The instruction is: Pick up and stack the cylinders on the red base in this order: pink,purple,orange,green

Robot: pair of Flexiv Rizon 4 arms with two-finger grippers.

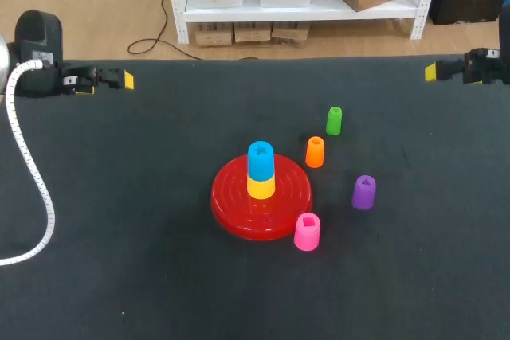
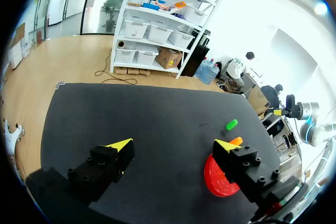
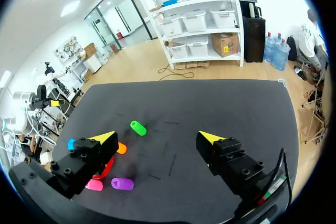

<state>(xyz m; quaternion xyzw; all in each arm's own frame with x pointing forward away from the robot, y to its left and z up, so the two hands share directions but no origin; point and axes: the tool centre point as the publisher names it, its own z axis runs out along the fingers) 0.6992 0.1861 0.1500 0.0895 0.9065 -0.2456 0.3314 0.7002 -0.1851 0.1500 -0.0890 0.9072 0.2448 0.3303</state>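
Pink cylinder (image 1: 307, 232) well apart from fingers (image 1: 126, 80)

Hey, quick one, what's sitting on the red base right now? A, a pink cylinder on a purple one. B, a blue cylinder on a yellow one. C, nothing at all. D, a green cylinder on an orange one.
B: a blue cylinder stands on a yellow cylinder at the middle of the red base; the pink, purple, orange and green ones stand beside it on the table.
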